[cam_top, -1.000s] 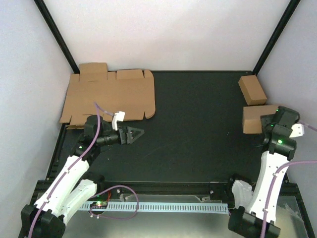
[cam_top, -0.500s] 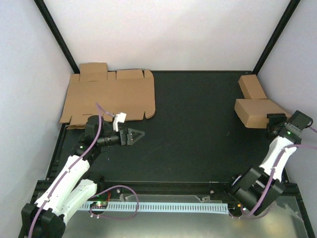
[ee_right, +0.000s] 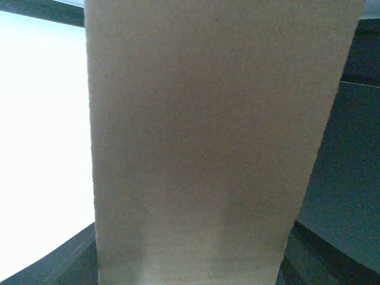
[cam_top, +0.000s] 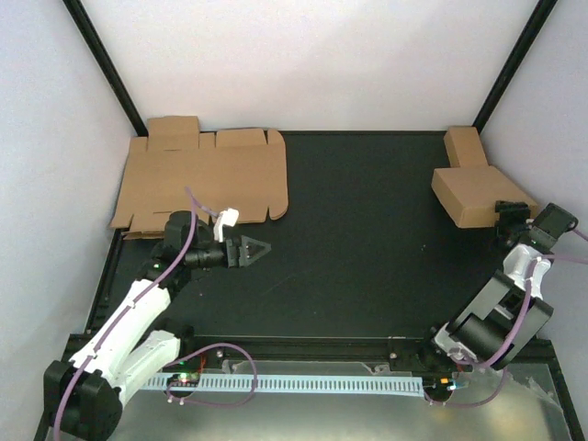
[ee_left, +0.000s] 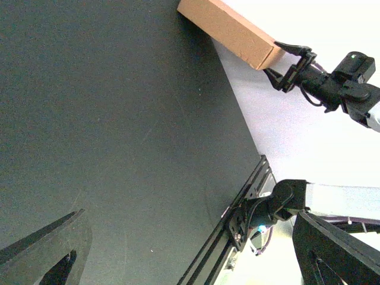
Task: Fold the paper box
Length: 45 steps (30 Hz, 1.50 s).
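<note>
Top cam: the paper box (cam_top: 202, 179) lay flat and unfolded at the far-left corner of the table (cam_top: 367, 230), flaps and tabs spread out, one edge against the left wall. The left fingers (cam_top: 255, 249) hung just off its near-right corner, not touching the cardboard, pointing toward the table's middle. Over on the right, the right fingers (cam_top: 508, 214) sat at the near end of a closed brown box (cam_top: 469, 195), close to the right wall. A smaller box (cam_top: 464, 147) sat just behind it at the far-right corner. Both were well apart from the paper box.

Left wrist cam: the left fingers were wide apart, one at each bottom corner of the pic, w/ only bare table between them. Nothing was gripped. Across the table I could see the closed brown box (ee_left: 228, 27) w/ the right fingers straddling its end, one finger above and one below — clamped on it. I couldn't tell whether the box's far end rested on the table.

Right wrist cam: brown cardboard filled nearly the whole pic, very close to the lens, w/ dark table at the right edge and white wall at the left. The fingers themselves were visible at the bottom left and right, on either side of the cardboard.
</note>
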Tool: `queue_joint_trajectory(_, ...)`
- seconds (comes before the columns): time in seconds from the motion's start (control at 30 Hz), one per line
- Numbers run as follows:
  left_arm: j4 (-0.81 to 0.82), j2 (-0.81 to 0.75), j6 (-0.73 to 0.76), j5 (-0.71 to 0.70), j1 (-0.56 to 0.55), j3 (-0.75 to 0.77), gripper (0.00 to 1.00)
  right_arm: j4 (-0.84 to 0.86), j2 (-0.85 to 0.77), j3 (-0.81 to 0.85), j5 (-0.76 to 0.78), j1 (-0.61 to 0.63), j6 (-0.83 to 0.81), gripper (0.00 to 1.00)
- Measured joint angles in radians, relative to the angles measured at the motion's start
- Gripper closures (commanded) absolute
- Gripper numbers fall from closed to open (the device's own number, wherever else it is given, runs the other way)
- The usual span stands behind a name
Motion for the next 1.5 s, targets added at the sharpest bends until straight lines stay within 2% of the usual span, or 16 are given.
queue_joint_trajectory(0.23,0.001,0.009,0.008,0.000,0.000,0.000,0.05,0.144,0.066,-0.026,-0.014,0.000,0.031,0.51)
queue_joint_trajectory(0.27,0.002,0.009,0.009,0.000,0.000,0.000,0.04,0.160,0.070,-0.032,-0.012,0.001,0.036,0.44)
queue_joint_trajectory(0.37,0.003,0.015,0.010,0.000,0.000,0.000,0.04,0.210,0.076,-0.055,-0.005,0.002,0.047,0.04)
queue_joint_trajectory(0.4,0.003,0.018,0.010,0.000,0.000,0.000,0.05,0.220,0.077,-0.061,0.009,0.005,0.041,0.00)
queue_joint_trajectory(0.53,0.004,0.020,0.011,0.000,0.000,0.000,0.04,0.166,0.085,-0.068,0.105,0.008,0.023,0.00)
queue_joint_trajectory(0.63,-0.002,0.020,0.016,-0.003,0.000,0.000,0.04,-0.008,0.064,-0.040,0.236,0.008,0.005,0.00)
queue_joint_trajectory(0.73,-0.025,0.020,0.034,-0.020,0.000,0.002,0.04,-0.257,0.058,0.056,0.426,0.008,-0.007,0.00)
queue_joint_trajectory(0.83,-0.082,0.029,0.068,-0.054,0.000,0.029,0.03,-0.388,0.060,0.122,0.535,0.013,-0.051,0.00)
queue_joint_trajectory(0.9,-0.120,0.040,0.095,-0.082,0.000,0.061,0.03,-0.404,0.049,0.124,0.536,0.024,-0.113,0.00)
queue_joint_trajectory(1.0,-0.165,0.056,0.142,-0.129,0.000,0.117,0.01,-0.356,-0.021,0.063,0.462,0.115,-0.254,0.00)
queue_joint_trajectory(1.1,-0.200,0.075,0.179,-0.173,0.000,0.164,0.01,-0.286,-0.134,0.011,0.410,0.314,-0.384,0.00)
queue_joint_trajectory(1.17,-0.214,0.080,0.201,-0.202,0.000,0.187,0.01,-0.217,-0.188,-0.005,0.428,0.447,-0.443,0.00)
queue_joint_trajectory(1.27,-0.227,0.071,0.235,-0.248,0.000,0.205,0.01,-0.030,-0.248,-0.078,0.496,0.663,-0.547,0.00)
queue_joint_trajectory(1.37,-0.227,0.039,0.267,-0.310,0.000,0.206,0.01,0.196,-0.281,-0.226,0.533,0.836,-0.689,0.00)
queue_joint_trajectory(1.5,-0.157,-0.037,0.314,-0.387,0.000,0.172,0.01,0.425,-0.296,-0.419,0.496,0.926,-0.866,0.00)
